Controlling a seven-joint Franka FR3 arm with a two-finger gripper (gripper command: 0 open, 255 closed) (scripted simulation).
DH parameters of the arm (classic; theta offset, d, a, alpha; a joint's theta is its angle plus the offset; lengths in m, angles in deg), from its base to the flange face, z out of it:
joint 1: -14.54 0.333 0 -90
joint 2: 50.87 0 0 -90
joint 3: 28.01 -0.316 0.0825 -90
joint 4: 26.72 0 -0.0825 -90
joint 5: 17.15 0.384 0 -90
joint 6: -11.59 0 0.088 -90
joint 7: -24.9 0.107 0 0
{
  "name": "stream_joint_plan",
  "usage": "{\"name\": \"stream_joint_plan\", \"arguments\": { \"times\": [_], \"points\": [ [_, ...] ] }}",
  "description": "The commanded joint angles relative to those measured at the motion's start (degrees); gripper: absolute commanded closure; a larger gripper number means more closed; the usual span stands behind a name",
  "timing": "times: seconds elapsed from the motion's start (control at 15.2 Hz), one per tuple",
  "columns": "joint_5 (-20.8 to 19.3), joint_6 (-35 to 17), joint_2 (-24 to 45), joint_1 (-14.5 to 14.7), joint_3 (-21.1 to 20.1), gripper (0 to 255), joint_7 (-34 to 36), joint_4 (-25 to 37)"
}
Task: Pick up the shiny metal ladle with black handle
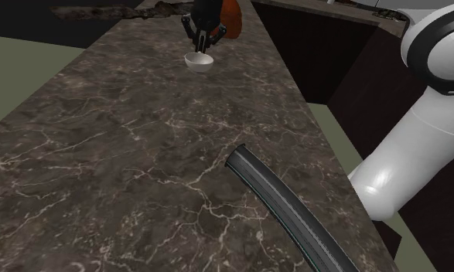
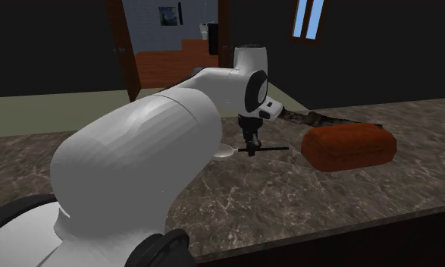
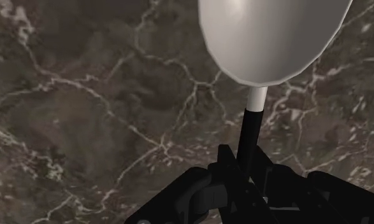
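Observation:
The ladle has a pale shiny bowl (image 3: 271, 38) and a thin black handle (image 3: 248, 137). My gripper (image 3: 244, 170) is shut on that handle, close behind the bowl, with the fingers clasping it from both sides. In the shoulder view the gripper (image 1: 204, 35) stands at the far end of the dark marble counter (image 1: 140, 154), just above the ladle bowl (image 1: 199, 61). From the second exterior view the gripper (image 2: 250, 144) points straight down, the bowl (image 2: 223, 152) sticks out on one side and the handle (image 2: 274, 149) on the other. Whether the ladle touches the counter is unclear.
A reddish-brown loaf-shaped block (image 2: 348, 146) lies on the counter just past the handle's end. A dark mottled flat object (image 2: 311, 117) lies at the counter's far end. A dark curved strip (image 1: 283, 205) crosses the counter near the stand. A dark recess drops off along the shoulder view's right.

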Motion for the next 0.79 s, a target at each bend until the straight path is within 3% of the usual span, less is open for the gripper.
{"name": "stream_joint_plan", "arguments": {
  "times": [0.0,0.4,0.73],
  "points": [
    [0.02,-0.07,0.07,0.02,-0.03,255,0.01,-0.10],
    [0.00,-0.02,0.16,0.03,-0.02,255,0.00,0.04],
    [-0.28,4.19,1.14,0.25,-0.13,255,0.02,5.19]
  ]
}}
